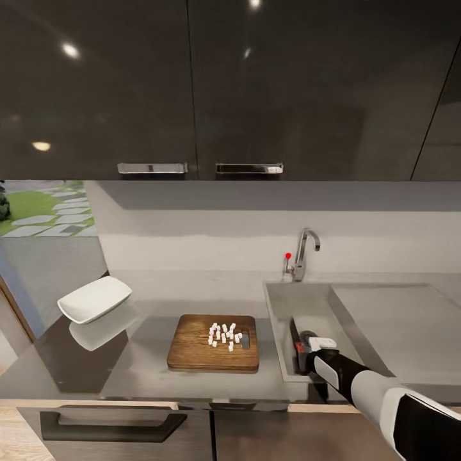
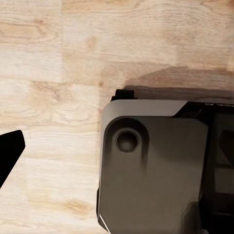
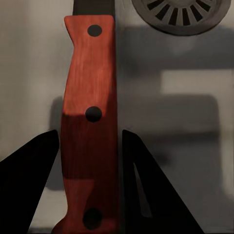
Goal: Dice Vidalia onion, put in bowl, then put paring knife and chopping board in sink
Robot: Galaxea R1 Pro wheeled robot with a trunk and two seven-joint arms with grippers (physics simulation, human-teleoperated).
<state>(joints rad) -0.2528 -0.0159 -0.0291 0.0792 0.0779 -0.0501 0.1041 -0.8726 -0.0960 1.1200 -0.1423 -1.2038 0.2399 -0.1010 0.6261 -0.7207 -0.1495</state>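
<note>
The chopping board (image 1: 192, 353) lies on the grey countertop (image 1: 153, 289) with the diced onion (image 1: 224, 334) scattered as white cubes on its right half. To its left stands the white bowl (image 1: 95, 298), nothing in it. My right gripper (image 1: 308, 356) reaches down into the sink (image 1: 276, 314), open around the paring knife (image 1: 295, 342). In the right wrist view its black fingers (image 3: 29, 190) stand just clear of both sides of the red handle (image 3: 90, 122), just over the basin floor near the drain (image 3: 183, 14). One black finger (image 2: 9, 153) of my left gripper shows over wooden floor.
A chrome tap (image 1: 305, 251) with a red knob stands behind the sink. Dark wall cabinets (image 1: 192, 89) hang above the counter, and a drawer handle (image 1: 112, 426) runs below its front edge. The robot's grey base (image 2: 151, 170) sits under my left wrist.
</note>
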